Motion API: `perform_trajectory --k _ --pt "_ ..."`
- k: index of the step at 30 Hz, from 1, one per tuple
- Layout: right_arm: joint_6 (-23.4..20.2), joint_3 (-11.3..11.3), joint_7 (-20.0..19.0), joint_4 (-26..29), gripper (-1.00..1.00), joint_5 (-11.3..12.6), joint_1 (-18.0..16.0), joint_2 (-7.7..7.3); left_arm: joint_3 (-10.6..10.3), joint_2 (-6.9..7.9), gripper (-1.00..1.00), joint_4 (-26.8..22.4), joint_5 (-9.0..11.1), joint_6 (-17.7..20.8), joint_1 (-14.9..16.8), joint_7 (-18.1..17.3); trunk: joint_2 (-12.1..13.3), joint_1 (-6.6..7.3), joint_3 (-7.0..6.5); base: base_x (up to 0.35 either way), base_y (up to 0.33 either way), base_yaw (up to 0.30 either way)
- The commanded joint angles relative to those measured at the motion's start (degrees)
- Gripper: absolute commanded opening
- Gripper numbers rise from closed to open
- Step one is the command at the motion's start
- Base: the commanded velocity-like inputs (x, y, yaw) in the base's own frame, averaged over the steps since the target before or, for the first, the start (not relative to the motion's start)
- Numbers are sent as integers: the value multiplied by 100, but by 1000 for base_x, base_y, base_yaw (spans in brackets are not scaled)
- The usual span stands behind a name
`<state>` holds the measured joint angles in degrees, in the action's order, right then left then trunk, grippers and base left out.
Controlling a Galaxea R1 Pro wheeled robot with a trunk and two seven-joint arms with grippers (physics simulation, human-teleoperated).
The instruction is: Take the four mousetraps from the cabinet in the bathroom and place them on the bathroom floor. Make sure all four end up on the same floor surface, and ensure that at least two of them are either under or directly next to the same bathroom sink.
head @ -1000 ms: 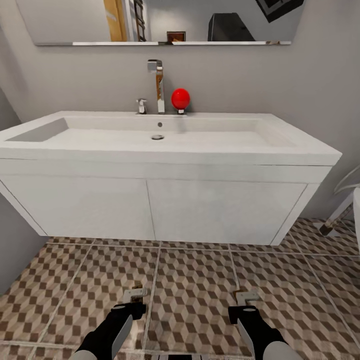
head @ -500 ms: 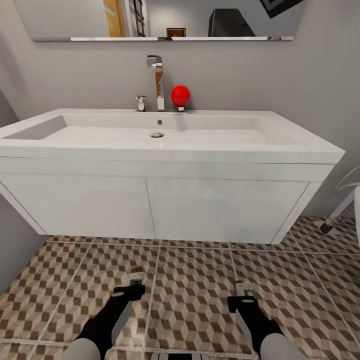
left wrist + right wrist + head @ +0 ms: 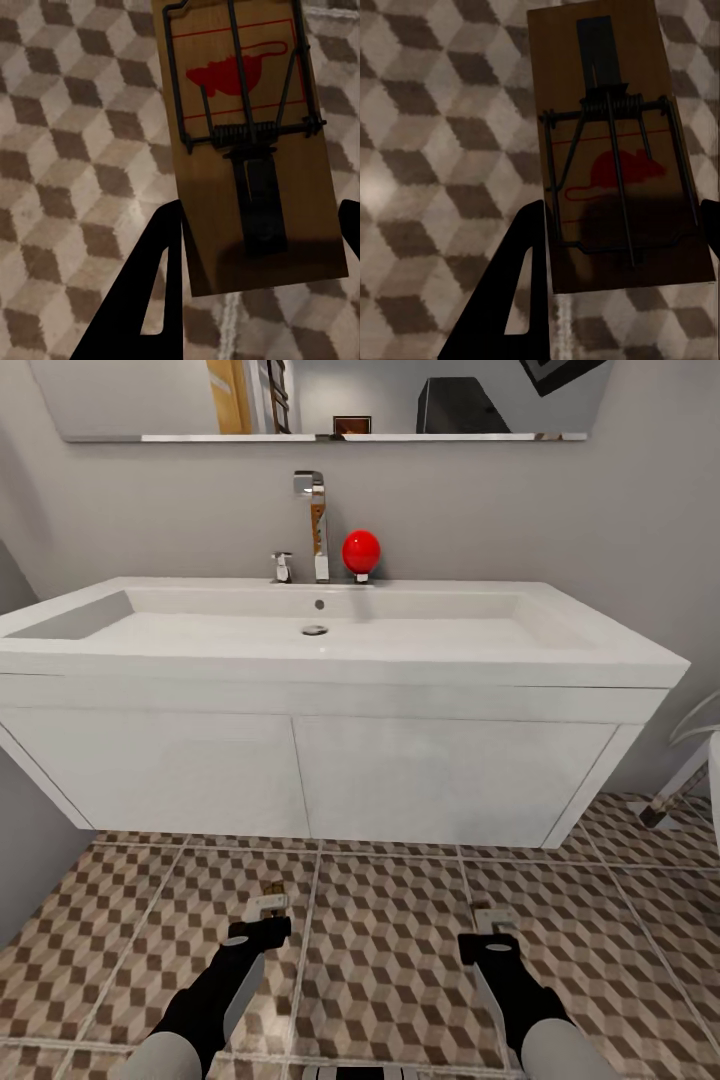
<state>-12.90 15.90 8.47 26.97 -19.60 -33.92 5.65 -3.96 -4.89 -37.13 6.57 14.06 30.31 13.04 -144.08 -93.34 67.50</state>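
In the left wrist view the left fingers (image 3: 259, 232) are closed on a mousetrap (image 3: 251, 127), pinching its long edges near the bare end; the slab's long axis runs straight out along the fingers toward 12 o'clock. The right fingers (image 3: 619, 247) grip a 2nd mousetrap (image 3: 615, 150) the same way, though there the printed red mouse sits at the gripped end and the spring bar lies farther out. Both traps are flat rectangles of smooth brown wood carrying dark wire frames and a coiled spring.

From the head view, both loads hang just above the bathroom floor (image 3: 390, 950), whose square tiles bear a matte brown, beige and white cube print with pale grout. The sink (image 3: 320, 630), a glossy white basin on a box vanity with a chrome tap (image 3: 315, 525), stands at 12 o'clock from both arms, near. Each arm looks about equally near the vanity's foot, so a forward and downward reach would likely set either trap beside it.
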Motion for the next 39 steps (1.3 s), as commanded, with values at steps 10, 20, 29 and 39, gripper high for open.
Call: perform_trajectory --k 10,20,29,39 --pt "-29 27 3 45 -100 -44 -3 7 -35 -4 -100 21 46 28 1 57 -2 1 5 0 0 0" --pt "-28 26 5 45 -100 -44 -2 7 -21 -4 -100 37 40 56 1 65 -2 1 5 101 0 0" --pt "-36 29 28 -6 -100 -39 -5 7 -14 -7 -100 112 80 108 1 88 -2 1 5 39 0 0" --pt "-7 28 199 -328 -100 -13 -3 -28 -9 0 -100 529 76 122 1 92 -2 1 5 0 0 0"
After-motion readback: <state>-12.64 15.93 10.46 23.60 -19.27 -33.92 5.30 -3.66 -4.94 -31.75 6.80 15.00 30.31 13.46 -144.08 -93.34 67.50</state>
